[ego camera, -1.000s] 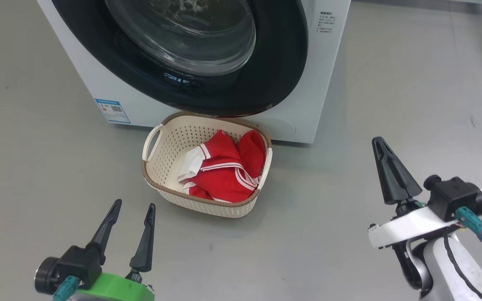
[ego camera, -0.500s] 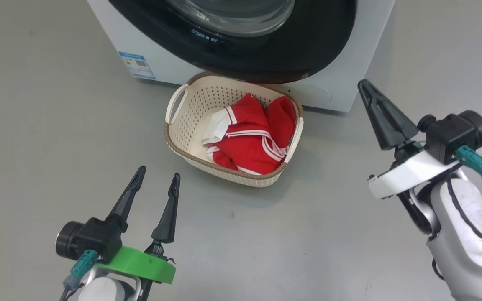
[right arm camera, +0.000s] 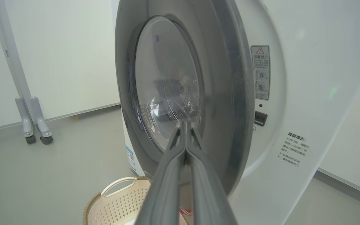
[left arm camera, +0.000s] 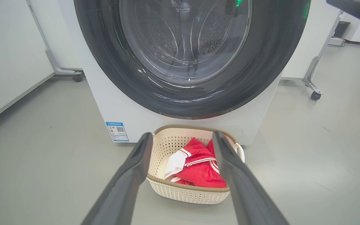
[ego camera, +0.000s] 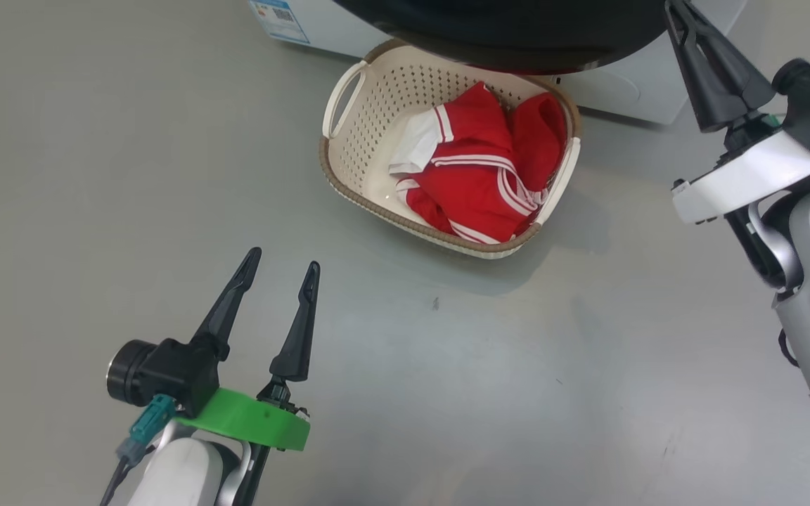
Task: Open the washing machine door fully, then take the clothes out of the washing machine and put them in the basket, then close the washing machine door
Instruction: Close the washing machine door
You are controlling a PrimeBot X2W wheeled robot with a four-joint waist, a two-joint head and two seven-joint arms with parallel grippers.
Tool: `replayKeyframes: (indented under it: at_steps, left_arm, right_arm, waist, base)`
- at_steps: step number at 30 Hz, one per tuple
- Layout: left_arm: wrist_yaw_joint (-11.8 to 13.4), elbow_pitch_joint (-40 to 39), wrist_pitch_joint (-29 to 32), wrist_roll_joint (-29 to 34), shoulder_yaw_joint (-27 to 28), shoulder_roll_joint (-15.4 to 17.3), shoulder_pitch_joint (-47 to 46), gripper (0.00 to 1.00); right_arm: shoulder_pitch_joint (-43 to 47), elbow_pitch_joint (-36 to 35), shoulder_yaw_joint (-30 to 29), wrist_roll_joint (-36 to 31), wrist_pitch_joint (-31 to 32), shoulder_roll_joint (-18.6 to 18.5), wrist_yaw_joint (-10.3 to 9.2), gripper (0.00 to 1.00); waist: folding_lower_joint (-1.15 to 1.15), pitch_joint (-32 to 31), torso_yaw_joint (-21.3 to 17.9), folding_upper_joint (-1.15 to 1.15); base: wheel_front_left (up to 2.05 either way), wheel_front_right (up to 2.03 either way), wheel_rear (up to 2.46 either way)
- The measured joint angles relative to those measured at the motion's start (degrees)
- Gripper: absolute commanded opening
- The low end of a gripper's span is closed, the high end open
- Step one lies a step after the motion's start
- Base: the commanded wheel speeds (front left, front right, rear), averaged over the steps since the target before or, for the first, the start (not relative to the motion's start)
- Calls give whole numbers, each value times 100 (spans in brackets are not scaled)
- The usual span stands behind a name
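The cream basket (ego camera: 349, 151) stands on the floor just in front of the washing machine (ego camera: 640, 81), with the red, white-striped clothes (ego camera: 486, 176) inside it. Above it hangs the black rim of the washing machine door (ego camera: 517, 24). From the right wrist, the door (right arm camera: 167, 90) stands ajar, with the latch slot on the machine front (right arm camera: 292, 93) uncovered. My right gripper (right arm camera: 184, 122) is shut and empty, its tip pointing at the door glass; it is also at the head view's upper right (ego camera: 672, 7). My left gripper (ego camera: 283, 258) is open and empty, short of the basket (left arm camera: 189, 192) and clothes (left arm camera: 198, 170).
Grey floor lies all around. A blue label (left arm camera: 117, 131) marks the washer's lower left front. Wheeled stand legs are behind the machine on both sides (left arm camera: 314, 92) (right arm camera: 34, 125).
The head camera has tilted down, so the whole scene has slid up and right. My shut right gripper has moved toward the door's right edge. The left gripper stays open.
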Motion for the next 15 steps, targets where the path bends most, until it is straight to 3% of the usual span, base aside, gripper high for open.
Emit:
replayKeyframes:
  at_steps: [15]
  left_arm:
    - [-52, 21, 0, -74, 25, -96, -383, 100]
  right_arm:
    - [-946, 402, 111, 237, 87, -611, 0, 0]
  waist:
    - [0, 785, 396, 0]
  base:
    - [0, 0, 0]
